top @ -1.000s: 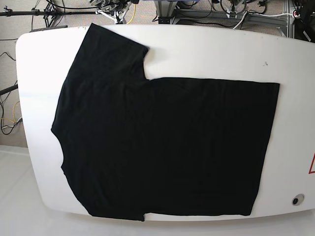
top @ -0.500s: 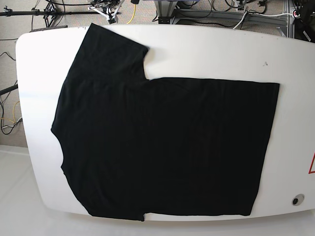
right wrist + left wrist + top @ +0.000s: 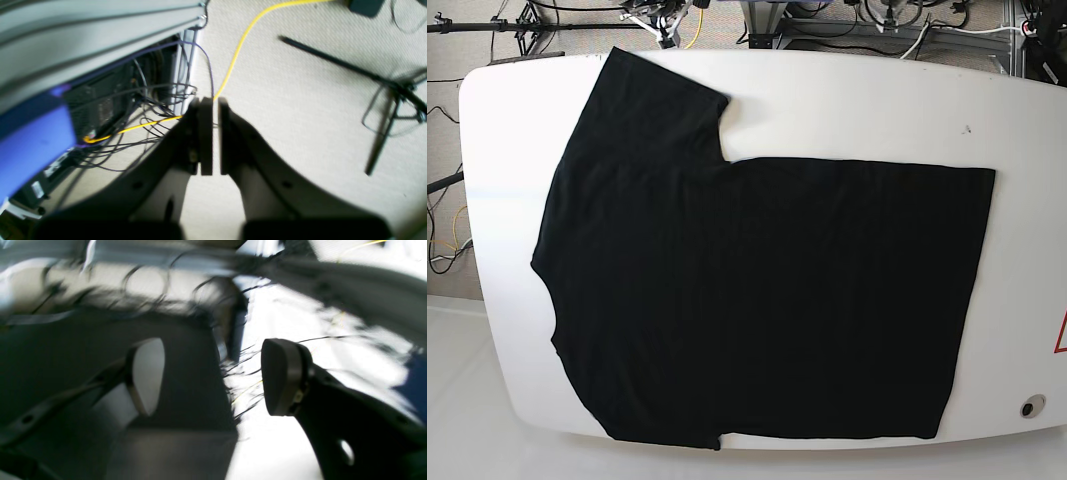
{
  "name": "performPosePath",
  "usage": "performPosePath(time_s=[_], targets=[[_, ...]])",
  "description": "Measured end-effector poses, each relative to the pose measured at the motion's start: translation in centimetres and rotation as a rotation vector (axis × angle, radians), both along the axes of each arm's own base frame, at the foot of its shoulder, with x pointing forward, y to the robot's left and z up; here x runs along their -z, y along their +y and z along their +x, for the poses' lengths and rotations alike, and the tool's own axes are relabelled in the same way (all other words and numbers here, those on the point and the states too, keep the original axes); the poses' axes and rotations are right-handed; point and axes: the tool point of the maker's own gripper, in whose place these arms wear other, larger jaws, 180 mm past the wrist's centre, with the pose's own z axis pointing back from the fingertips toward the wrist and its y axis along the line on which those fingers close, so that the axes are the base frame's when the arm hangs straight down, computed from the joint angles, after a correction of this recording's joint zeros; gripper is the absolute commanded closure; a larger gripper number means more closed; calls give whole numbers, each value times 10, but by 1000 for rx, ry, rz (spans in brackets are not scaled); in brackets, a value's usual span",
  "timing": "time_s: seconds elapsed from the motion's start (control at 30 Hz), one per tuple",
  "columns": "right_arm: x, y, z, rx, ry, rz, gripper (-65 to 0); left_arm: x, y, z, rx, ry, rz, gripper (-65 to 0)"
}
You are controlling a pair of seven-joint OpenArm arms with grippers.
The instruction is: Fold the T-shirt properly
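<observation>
Large plain black short-sleeved T-shirt (image 3: 757,300) lying flat, spread over most of white oval tabletop (image 3: 847,105); one sleeve pointing toward far-left edge, hem toward right side. Only parts of both arms showing at top edge of base view. Left gripper (image 3: 213,376) hanging with fingers (image 3: 278,376) released, wide gap, nothing between; view blurred. Right gripper (image 3: 212,136) hanging over beige carpet floor (image 3: 300,100) near yellow cable (image 3: 240,46); fingers (image 3: 205,136) clenched, empty.

Base view: evenly and brightly lit, sharp; the table (image 3: 847,110) edges are bowed by lens distortion. Left wrist view: heavily smeared by motion blur, with blown-out glare right of the dark panel (image 3: 186,373). Right wrist view: daylit, softly blurred; faint shadows are cast on the carpet (image 3: 300,100).
</observation>
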Motion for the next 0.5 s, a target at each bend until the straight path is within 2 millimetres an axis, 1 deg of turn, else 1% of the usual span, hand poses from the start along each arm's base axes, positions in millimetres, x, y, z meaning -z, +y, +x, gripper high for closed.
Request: performPosePath(time_s=[0.13, 0.2, 0.3, 0.4, 0.5], targets=[[0, -4, 1, 25, -5, -6, -23, -3, 17, -4, -20, 1, 15, -423], [0, -6, 2, 24, -7, -11, -26, -3, 20, -1, -23, -2, 18, -423], [0, -5, 3, 21, -12, -9, -27, -3, 14, 6, -31, -19, -13, -421], [-1, -2, 3, 21, -10, 9, -28, -3, 4, 16, -37, -40, -49, -420], [-2, -3, -2, 22, -10, 12, -27, -4, 1, 16, -50, -46, -76, -421]])
